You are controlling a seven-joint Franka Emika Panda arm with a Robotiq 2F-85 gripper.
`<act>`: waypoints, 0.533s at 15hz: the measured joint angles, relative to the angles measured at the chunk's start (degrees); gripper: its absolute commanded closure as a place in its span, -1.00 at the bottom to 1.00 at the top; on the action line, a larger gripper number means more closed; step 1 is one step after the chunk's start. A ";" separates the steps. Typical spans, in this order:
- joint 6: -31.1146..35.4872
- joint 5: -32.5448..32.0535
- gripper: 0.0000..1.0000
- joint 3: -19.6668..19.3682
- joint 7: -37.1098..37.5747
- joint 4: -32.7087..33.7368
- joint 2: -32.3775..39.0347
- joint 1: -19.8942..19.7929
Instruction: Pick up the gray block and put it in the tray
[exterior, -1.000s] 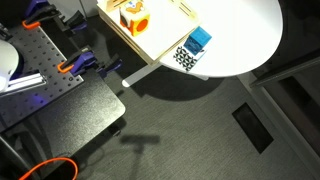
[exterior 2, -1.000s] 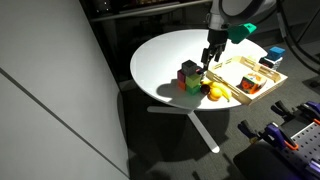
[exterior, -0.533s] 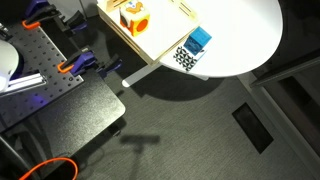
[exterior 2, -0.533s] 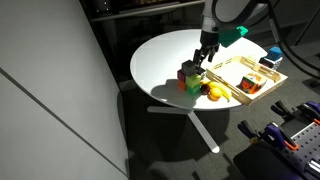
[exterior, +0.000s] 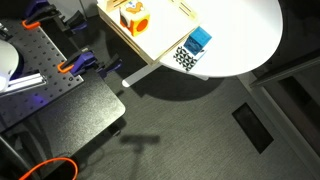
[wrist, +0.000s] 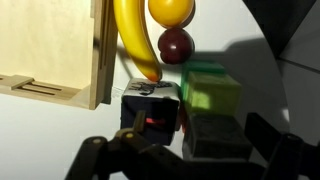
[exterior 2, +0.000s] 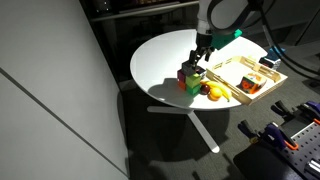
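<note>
**Tool (exterior 2: 197, 64) wide above the gray block (wrist: 150, 108)**

My tool hangs spread wide, holding nothing. The gray block sits just ahead of my fingers (wrist: 100, 155), close above a green block (wrist: 212, 90). It is on top of other blocks, outside the tray (wrist: 50, 50), which lies ahead and off to one side.

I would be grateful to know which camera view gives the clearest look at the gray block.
The wrist view: the gray block appears large and close in the lower centre, beside a green block. In an exterior view the block is only a small dark shape beneath the tool; elsewhere it is out of frame.
</note>
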 measured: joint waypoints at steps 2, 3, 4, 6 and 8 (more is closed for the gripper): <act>0.00 0.07 -1.00 0.03 0.10 0.59 0.43 0.03; 0.00 0.28 -1.00 0.10 0.10 0.80 0.58 0.03; 0.00 0.78 -1.00 0.26 0.10 0.93 0.63 0.03; -0.06 2.67 -1.00 0.83 -0.13 1.18 0.63 0.03; -0.08 4.33 -1.00 1.40 -0.21 1.50 0.63 0.03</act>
